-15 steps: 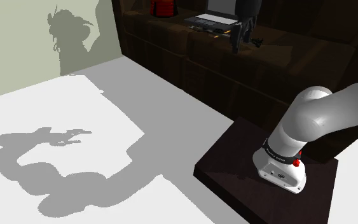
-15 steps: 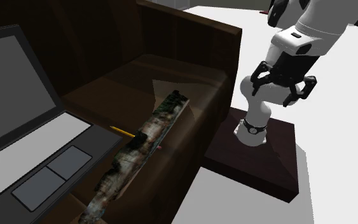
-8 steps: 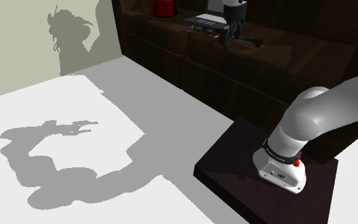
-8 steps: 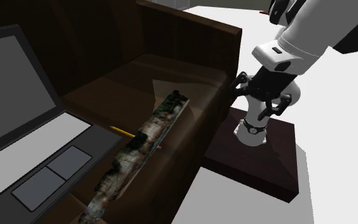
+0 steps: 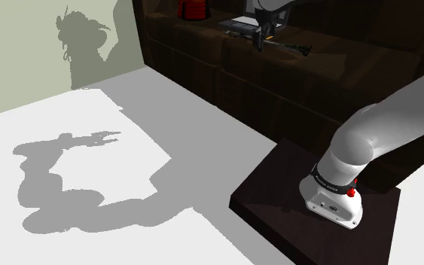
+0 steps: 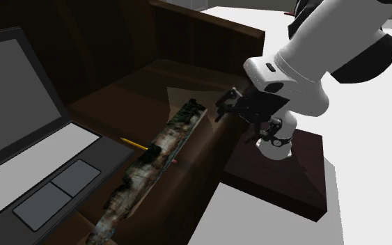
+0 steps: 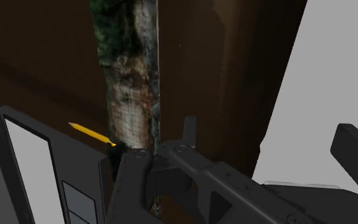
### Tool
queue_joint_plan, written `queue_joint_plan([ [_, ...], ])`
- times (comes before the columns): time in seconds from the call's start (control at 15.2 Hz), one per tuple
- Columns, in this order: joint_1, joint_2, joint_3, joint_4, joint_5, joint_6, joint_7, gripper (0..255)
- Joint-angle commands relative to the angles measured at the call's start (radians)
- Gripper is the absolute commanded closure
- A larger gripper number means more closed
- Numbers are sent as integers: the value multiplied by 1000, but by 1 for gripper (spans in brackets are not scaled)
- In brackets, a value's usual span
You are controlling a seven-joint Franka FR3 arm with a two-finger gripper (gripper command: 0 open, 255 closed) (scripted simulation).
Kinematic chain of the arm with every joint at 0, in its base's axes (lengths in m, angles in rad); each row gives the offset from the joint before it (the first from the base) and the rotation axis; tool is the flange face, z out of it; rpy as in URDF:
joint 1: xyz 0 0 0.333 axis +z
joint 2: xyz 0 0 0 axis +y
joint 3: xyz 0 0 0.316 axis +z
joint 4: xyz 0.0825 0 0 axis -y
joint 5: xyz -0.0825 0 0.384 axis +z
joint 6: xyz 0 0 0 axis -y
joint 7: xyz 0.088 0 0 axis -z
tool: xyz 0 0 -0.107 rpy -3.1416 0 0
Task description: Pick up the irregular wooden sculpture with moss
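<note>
The claw [image 6: 248, 115] has swung in from over the stand [image 6: 285, 177] to the rim of the dark surface [image 6: 138, 83], fingers spread and empty, just off the outer side of the mossy wooden sculpture [image 6: 161, 149], near its middle. The sculpture lies along that rim, a pencil [image 6: 133, 144] and laptop [image 6: 34, 174] crowding its inner side.

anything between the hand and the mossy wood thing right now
Nothing visible does. The hand hangs open just off the outer side of the sculpture near its middle, with a bare gap between them. The pencil and laptop lie on the other side of the sculpture, out of the path.
</note>
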Motion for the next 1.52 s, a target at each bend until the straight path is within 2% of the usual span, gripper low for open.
queue_joint_plan([
  [0.0, -16, 49, -2, 26, -50, 43, 11, 0],
  [0.59, -78, 286, -15, 228, -258, 165, 59, 0],
  [1.19, -83, 297, -19, 147, -289, 239, 122, 0],
  [1.25, -83, 296, -19, 147, -288, 238, 120, 255],
  [1.45, -84, 296, -20, 147, -288, 239, 120, 255],
])
